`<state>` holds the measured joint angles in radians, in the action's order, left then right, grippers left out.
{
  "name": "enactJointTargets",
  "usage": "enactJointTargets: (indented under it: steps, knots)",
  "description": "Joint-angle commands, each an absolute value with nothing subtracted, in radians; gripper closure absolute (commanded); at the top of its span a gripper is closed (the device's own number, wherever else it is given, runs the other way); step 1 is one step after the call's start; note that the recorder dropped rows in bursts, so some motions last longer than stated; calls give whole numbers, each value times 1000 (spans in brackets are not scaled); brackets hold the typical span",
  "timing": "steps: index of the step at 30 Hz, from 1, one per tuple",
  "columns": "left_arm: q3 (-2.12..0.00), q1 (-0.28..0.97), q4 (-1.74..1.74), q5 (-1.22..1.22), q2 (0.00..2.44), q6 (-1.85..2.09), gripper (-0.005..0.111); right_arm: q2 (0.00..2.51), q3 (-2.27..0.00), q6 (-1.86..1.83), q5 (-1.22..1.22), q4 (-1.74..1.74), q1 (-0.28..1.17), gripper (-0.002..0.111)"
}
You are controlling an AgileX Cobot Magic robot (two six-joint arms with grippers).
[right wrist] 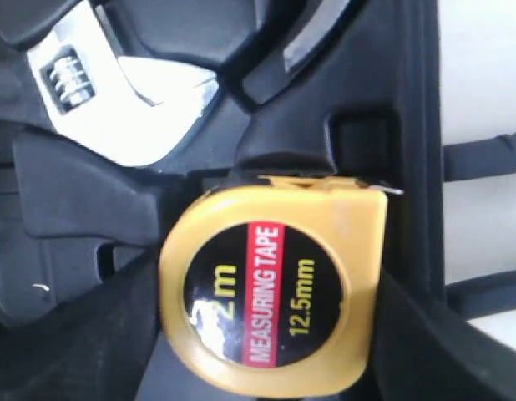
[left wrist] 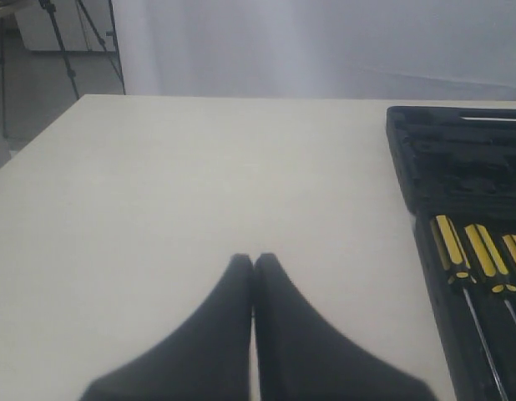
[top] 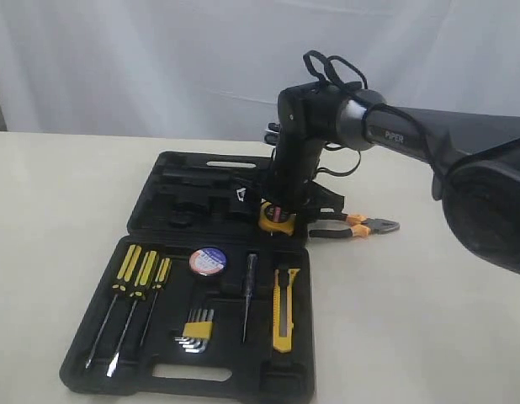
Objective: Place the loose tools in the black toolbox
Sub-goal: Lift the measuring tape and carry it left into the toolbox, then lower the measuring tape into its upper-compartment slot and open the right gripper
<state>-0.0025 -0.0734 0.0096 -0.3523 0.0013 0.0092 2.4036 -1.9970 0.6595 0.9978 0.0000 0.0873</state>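
The round yellow tape measure (right wrist: 270, 292) is grasped between the fingers of the right end effector (top: 279, 210), low over the far half of the large black moulded-plastic toolbox (top: 184, 168) and near a seated chrome adjustable wrench (right wrist: 116, 109). Square it to its recess, press it home, then let go and lift straight up. The orange-and-black-handled pliers (top: 361, 225) lie on the pale desk (top: 58, 194) beside the case. The left end effector (left wrist: 254, 261) is clenched and empty.
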Motion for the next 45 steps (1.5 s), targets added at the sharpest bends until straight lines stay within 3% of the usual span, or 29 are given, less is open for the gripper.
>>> enactJointTargets:
  steps: [1, 6, 19, 43, 45]
  knots:
    - [0, -69, 0, -342, 0, 7, 107, 2406, -1998, 640, 1071, -11, 86, 73]
    - [0, -69, 0, -342, 0, 7, 107, 2406, -1998, 640, 1071, -8, 86, 48]
    - [0, -69, 0, -342, 0, 7, 107, 2381, -1998, 604, 1071, -10, 86, 27]
    - [0, -69, 0, -342, 0, 7, 107, 2305, -2000, 555, 1076, -112, 84, 27]
    - [0, -69, 0, -342, 0, 7, 107, 2295, -2000, 529, 1074, -112, 84, 31]
